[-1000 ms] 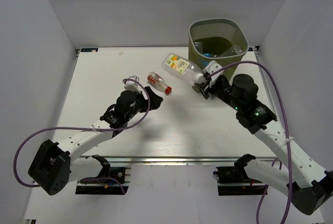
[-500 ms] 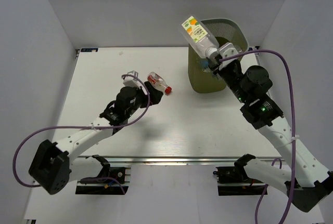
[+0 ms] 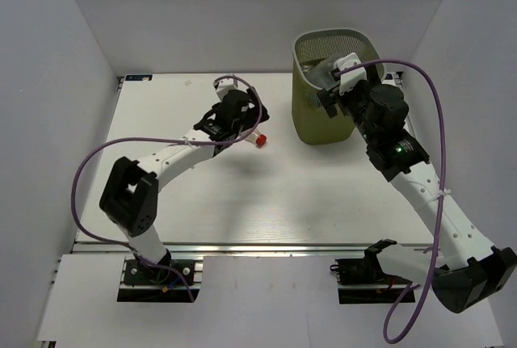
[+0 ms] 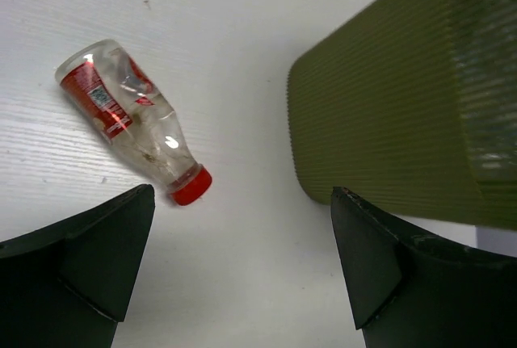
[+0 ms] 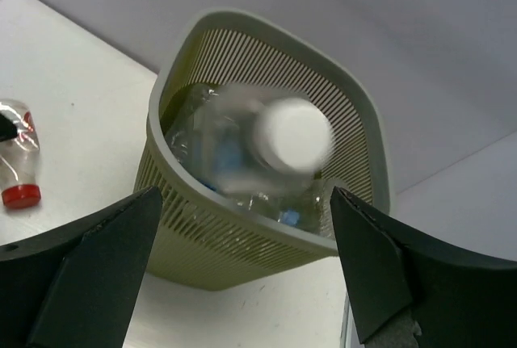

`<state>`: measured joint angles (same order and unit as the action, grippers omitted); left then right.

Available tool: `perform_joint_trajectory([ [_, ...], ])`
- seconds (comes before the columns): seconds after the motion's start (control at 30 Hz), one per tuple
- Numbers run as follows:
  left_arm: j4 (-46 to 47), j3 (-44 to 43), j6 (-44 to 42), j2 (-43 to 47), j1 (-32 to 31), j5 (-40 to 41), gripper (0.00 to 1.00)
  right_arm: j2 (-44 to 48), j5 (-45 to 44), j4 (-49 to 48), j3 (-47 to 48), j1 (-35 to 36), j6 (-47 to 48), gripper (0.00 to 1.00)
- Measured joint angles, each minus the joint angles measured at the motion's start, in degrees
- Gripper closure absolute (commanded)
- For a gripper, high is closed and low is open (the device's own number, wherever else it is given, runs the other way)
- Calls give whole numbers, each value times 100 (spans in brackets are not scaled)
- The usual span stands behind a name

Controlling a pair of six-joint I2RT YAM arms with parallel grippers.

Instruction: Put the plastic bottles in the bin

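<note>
The olive-green mesh bin [image 3: 311, 118] stands at the back right. My right gripper [image 3: 329, 81] is above its mouth, open and empty. In the right wrist view the gripper [image 5: 246, 194] looks down at a blurred clear bottle with a white cap [image 5: 292, 134], loose and falling into the bin [image 5: 242, 239]. Other clear bottles [image 5: 287, 217] lie inside. My left gripper [image 3: 245, 122] is open over the tiny red-labelled bottle [image 3: 259, 140], which lies on the table with its red cap toward the bin. In the left wrist view the bottle [image 4: 129, 118] lies ahead and left of the open gripper [image 4: 242, 194], untouched.
The bin wall [image 4: 388, 114] stands close to the right of the left gripper. White walls enclose the table on the left, back and right. The table's back edge [image 3: 202, 76] runs behind the left gripper.
My right gripper lifted the orange-and-white bottle over the bin and let it go. My left arm reached forward and right, over the red-labelled bottle.
</note>
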<state>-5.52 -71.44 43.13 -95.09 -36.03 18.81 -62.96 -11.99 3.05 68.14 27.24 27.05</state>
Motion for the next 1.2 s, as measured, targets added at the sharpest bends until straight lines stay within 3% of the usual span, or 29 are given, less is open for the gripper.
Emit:
perform_joint_trajectory([
  [0.43, -2588, -2500, 1038, -2293, 4, 765, 0, 822, 691, -11, -256, -136, -522, 10],
  [0.57, -3375, -3764, 1220, -3226, 9, 968, 0, 1049, 824, 42, -531, -136, -669, 10],
  [0.97, -4113, -4369, 1266, -4240, 221, 1207, 2, 1370, 925, 435, -1067, -142, -772, 10],
  [1.03, -4127, -4376, 1237, -4238, 273, 1169, 12, 1401, 938, 444, -1093, -142, -804, 10],
  [1.07, -4151, -4382, 1207, -4242, 293, 1165, 30, 1403, 942, 444, -1093, -142, -824, 10],
  [1.2, -4111, -4291, 1071, -4199, 330, 1158, 73, 1403, 962, 448, -1095, -142, -848, 14],
])
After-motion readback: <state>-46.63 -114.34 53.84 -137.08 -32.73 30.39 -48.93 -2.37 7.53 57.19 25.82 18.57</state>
